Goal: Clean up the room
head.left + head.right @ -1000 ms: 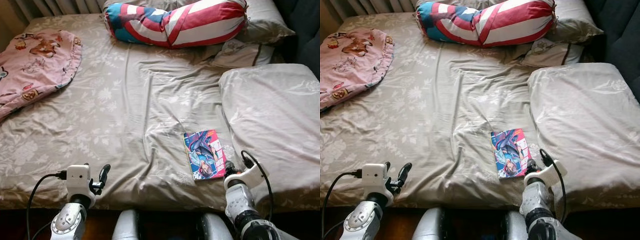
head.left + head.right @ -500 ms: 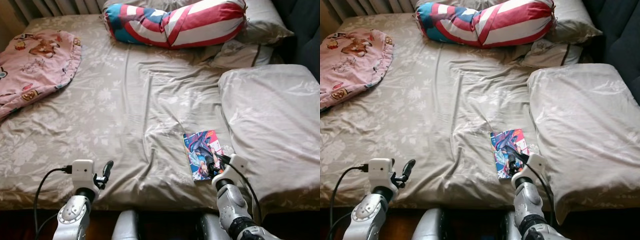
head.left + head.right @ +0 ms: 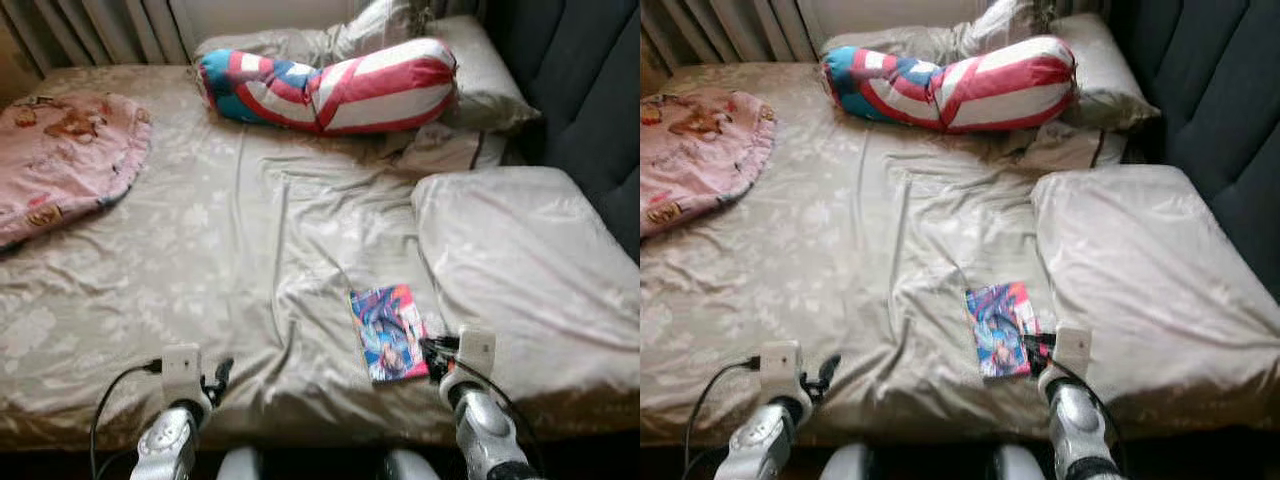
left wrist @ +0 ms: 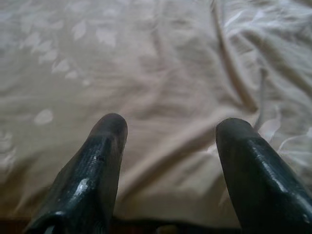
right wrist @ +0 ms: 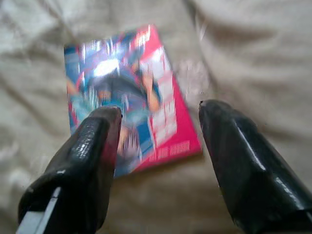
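A thin comic book (image 3: 387,331) with a blue and pink cover lies flat on the beige bed sheet (image 3: 240,250), near the bed's front edge and beside a large grey pillow (image 3: 520,270). My right gripper (image 3: 432,352) hovers at the book's near right corner, open, with the book (image 5: 129,97) showing between and beyond its fingers (image 5: 92,156) in the right wrist view. My left gripper (image 3: 217,375) is low over the sheet at the front left, open, with bare wrinkled sheet (image 4: 165,92) before its fingers (image 4: 95,165).
A red, white and blue bolster (image 3: 330,85) lies across the head of the bed with grey pillows (image 3: 470,70) behind it. A pink patterned blanket (image 3: 65,150) sits at the far left. A dark upholstered wall (image 3: 580,90) borders the right side.
The whole picture shifted, so the camera tilted up and turned a little to the right. My right gripper has risen and turned at the book's near right corner. The left gripper sits lower at the bed edge.
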Controlling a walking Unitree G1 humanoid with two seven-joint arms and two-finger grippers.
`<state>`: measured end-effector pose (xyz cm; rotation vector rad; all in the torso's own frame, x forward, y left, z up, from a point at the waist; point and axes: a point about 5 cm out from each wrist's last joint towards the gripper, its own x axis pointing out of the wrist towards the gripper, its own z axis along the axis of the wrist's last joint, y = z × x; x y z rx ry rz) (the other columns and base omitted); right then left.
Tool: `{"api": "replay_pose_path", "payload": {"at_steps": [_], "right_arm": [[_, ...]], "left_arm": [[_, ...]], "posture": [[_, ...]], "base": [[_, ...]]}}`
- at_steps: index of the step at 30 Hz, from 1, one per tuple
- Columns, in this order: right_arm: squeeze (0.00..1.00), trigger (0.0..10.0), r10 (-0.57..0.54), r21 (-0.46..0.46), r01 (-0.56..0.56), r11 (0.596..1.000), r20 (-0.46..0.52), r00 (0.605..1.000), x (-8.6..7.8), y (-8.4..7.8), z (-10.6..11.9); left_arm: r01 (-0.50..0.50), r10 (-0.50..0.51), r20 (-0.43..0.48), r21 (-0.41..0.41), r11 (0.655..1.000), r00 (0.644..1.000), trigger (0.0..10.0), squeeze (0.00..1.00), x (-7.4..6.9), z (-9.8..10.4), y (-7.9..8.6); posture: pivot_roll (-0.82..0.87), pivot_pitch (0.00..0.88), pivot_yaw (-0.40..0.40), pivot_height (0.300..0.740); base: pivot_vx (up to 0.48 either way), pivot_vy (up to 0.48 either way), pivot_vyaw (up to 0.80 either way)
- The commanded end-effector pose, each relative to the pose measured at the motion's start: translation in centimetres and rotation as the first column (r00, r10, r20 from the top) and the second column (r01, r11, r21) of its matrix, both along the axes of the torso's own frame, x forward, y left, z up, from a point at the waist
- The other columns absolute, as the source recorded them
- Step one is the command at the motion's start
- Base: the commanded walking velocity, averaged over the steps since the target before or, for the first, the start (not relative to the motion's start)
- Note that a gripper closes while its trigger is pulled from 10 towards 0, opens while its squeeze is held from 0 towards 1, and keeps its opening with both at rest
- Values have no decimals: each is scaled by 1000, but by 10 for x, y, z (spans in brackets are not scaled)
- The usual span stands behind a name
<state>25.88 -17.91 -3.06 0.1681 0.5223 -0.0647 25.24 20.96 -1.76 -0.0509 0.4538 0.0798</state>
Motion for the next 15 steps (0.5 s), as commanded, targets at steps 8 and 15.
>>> {"api": "replay_pose_path", "payload": {"at_steps": [8,15], "right_arm": [[0,10000,61,-22,-67,997,-202,977,-32,7,-28],[0,10000,45,-17,-53,998,-297,954,-53,10,-42]], "left_arm": [[-23,26,-120,20,1000,992,10000,0,-13,-19,-1],[0,5,-265,17,1000,964,10000,0,-33,-38,-3]], "posture": [[-62,0,-31,740],[-62,0,-28,740]], "base": [[0,0,0],[0,0,0]]}}
